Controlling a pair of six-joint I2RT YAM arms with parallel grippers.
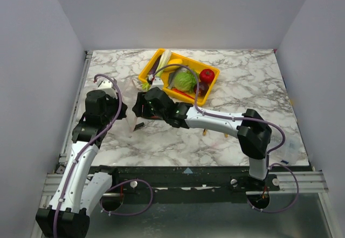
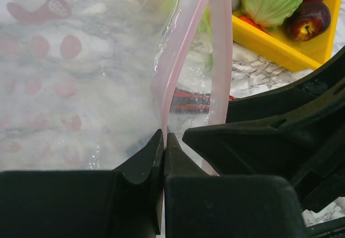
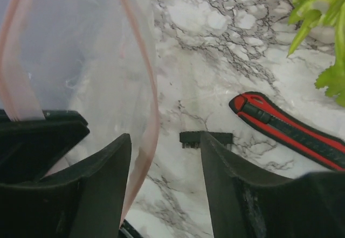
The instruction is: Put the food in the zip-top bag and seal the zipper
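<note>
The clear zip-top bag (image 2: 81, 87) hangs between my two grippers over the marble, and I see no food inside it. My left gripper (image 2: 163, 138) is shut on its pink zipper (image 2: 183, 49) strip. My right gripper (image 3: 164, 141) stands open at the bag's mouth. The other pink rim (image 3: 145, 141) passes loosely between its fingers, close to the left one. The food lies in a yellow tray (image 1: 161, 87): lettuce (image 1: 185, 80), tomato (image 1: 207, 76), dark red apple (image 2: 308, 20) and leek (image 1: 163, 59). Green leaves (image 3: 318, 28) show at the right wrist view's upper right.
A red-and-black pocket knife (image 3: 285, 125) lies on the marble just right of my right gripper, and a small black toothed piece (image 3: 205, 139) lies below its fingers. White walls enclose the table (image 1: 248, 87) on three sides.
</note>
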